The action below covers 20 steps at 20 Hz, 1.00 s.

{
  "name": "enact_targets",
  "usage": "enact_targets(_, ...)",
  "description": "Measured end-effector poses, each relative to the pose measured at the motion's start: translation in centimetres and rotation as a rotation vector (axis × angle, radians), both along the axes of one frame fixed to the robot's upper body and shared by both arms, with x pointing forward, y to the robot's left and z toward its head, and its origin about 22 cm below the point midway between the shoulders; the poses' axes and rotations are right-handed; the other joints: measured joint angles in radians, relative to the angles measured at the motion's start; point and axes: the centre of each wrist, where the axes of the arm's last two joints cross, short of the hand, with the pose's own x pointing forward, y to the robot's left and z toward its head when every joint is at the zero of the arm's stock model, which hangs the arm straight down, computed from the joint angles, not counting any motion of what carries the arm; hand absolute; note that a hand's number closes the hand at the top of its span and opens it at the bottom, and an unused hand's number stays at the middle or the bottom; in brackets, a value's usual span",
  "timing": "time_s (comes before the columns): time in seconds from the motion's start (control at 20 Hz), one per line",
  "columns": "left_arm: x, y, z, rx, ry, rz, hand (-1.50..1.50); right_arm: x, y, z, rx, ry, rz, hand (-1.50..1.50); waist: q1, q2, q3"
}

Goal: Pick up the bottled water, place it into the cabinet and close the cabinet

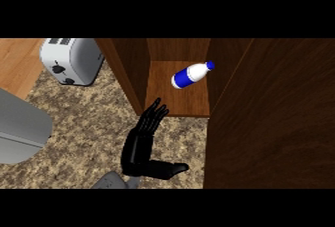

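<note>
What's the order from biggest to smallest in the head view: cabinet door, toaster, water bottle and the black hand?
1. cabinet door
2. toaster and left hand, too alike to rank
3. water bottle

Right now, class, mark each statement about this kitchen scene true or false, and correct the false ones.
1. The bottled water lies inside the cabinet. True.
2. The cabinet is closed. False: it is open, and its shelf with the bottle on it shows.
3. The left hand is curled round the bottle. False: its fingers are straight, and it lies on the counter in front of the shelf, apart from the bottle.
4. A toaster stands on the counter to the left of the cabinet. True.
5. The bottle has a red cap. False: the cap is blue.
</note>
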Motion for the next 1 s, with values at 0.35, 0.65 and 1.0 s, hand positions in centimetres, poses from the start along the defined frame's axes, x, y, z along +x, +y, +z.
enact_targets(0.35, -5.3, 5.4, -0.3, -0.013, -0.004, 0.035, -1.50, 0.1, -0.3, 0.1, -0.053, 0.037, 0.204, 1.50, 0.017, -0.001, -0.002)
enact_targets(0.65, -8.3, 9.8, 0.0, 0.009, -0.033, 0.021, -1.50, 1.3, -0.7, 0.5, -0.123, -0.002, 0.373, 1.50, 0.033, -0.002, -0.005)
enact_targets(1.0, -11.2, 15.3, 0.7, 0.034, -0.063, 0.046, -1.50, 2.2, 0.2, 0.8, -0.144, -0.015, 0.429, 1.50, 0.045, 0.003, -0.008)
